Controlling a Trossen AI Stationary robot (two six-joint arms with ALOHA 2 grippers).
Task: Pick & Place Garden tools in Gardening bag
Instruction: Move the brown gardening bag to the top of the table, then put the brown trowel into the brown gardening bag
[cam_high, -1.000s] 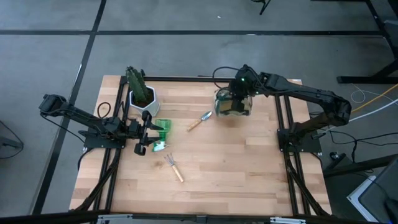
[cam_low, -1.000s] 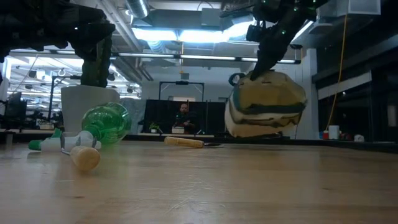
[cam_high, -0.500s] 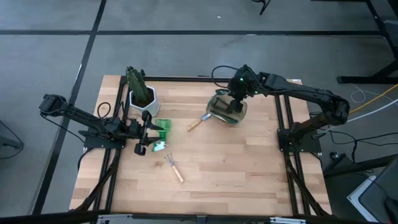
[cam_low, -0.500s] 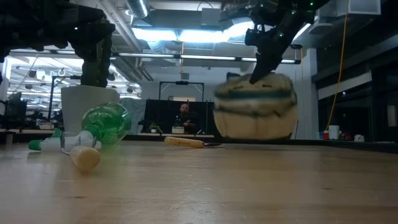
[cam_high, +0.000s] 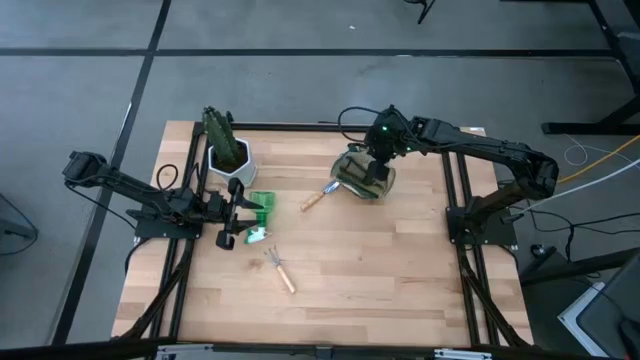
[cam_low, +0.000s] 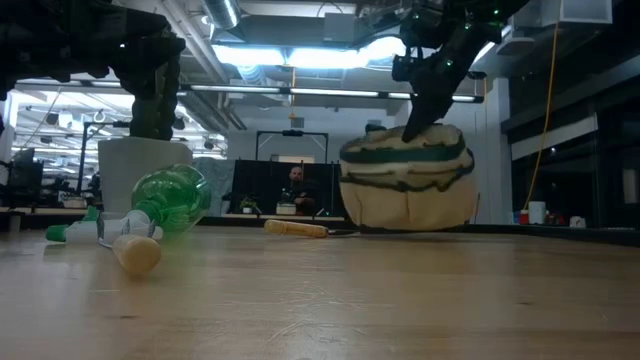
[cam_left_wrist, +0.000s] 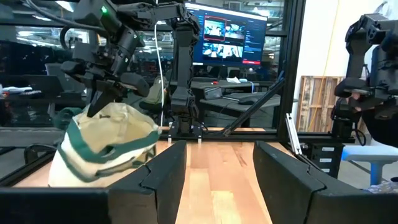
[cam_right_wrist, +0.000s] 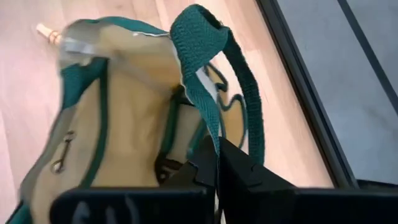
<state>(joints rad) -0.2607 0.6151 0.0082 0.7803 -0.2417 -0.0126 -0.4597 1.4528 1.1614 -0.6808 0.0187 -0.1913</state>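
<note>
The gardening bag (cam_high: 362, 176), beige canvas with green trim, stands at the table's far right, also seen in the low view (cam_low: 405, 185) and the left wrist view (cam_left_wrist: 99, 146). My right gripper (cam_right_wrist: 217, 165) is above it, shut on its handle. A trowel (cam_high: 320, 193) lies just left of the bag. A wooden-handled rake (cam_high: 281, 269) lies at mid table. The green-and-white item (cam_high: 258, 207) lies in front of my left gripper (cam_high: 237, 212), which waits open at the left, touching nothing. My right gripper pinches one green webbing handle (cam_right_wrist: 210, 127) of the bag between its two fingers. The fingers slant down from above, from the table's right side. The bag hangs upright below them, mouth up, its bottom (cam_low: 405, 224) down at the table top. The strap bows in a loose loop beside the fingers.
A white pot with a green cactus (cam_high: 227, 152) stands at the far left, behind my left gripper. Black frame rails (cam_high: 455, 200) run along the table's left and right sides. Bare wood lies across the near half of the table (cam_high: 380, 290).
The bag, which hung tilted and clear of the table, has swung toward the table's left and come down. It now stands level with its bottom at the table top. My right gripper has kept hold of the handle.
</note>
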